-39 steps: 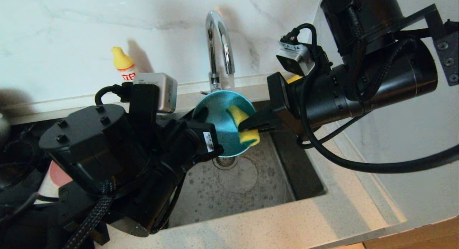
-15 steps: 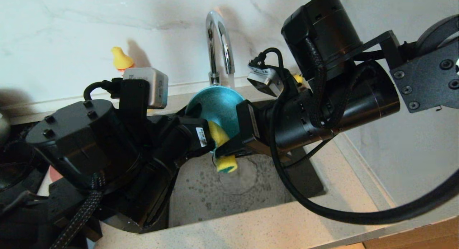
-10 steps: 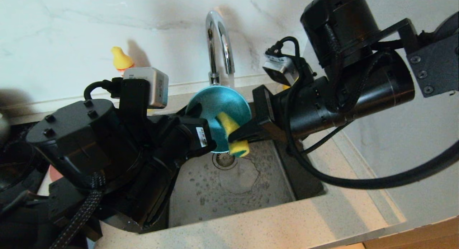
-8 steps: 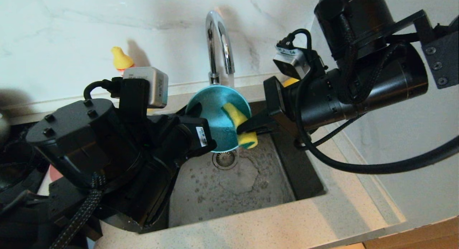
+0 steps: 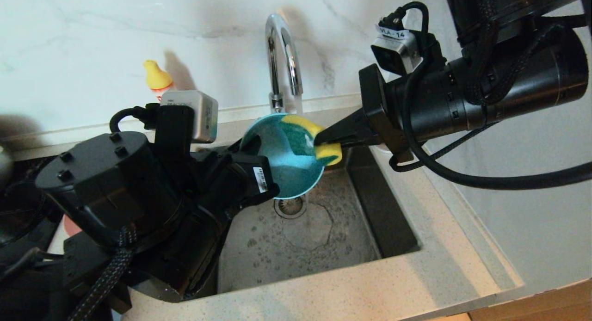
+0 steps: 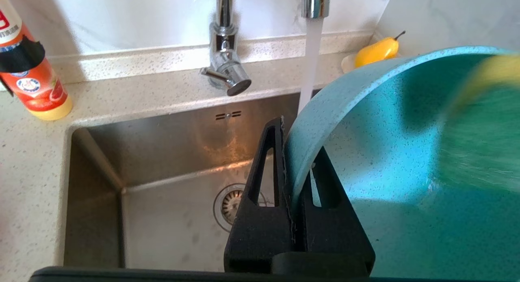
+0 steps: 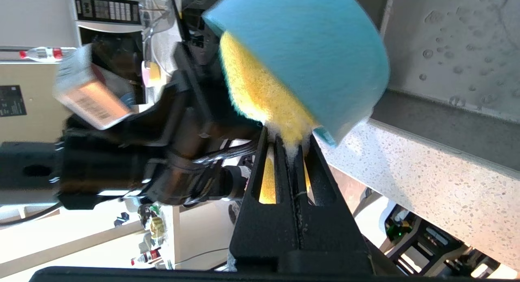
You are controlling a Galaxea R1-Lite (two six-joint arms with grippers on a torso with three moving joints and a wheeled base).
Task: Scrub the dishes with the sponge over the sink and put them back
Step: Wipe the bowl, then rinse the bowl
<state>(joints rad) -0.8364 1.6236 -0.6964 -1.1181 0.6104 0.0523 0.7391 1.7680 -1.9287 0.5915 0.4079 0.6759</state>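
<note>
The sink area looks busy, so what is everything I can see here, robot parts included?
Bowl: one, teal, held tilted over the sink.
Sponge: one, yellow and green, pressed inside the bowl near its rim.
Sink: one, steel, wet, round drain.
Tap: one, chrome, arched, water running.
Bottle: one, orange-red with yellow cap, on the counter behind the sink.
Pear: one, yellow, on the counter at the sink's back corner.
Counter: one, pale speckled stone.
Left gripper: black, clamped on the bowl's rim.
Right gripper: black, clamped on the sponge.

The bowl (image 5: 284, 166) hangs over the sink (image 5: 305, 237), before the tap (image 5: 282, 57), sponge (image 5: 319, 143) inside.
</note>
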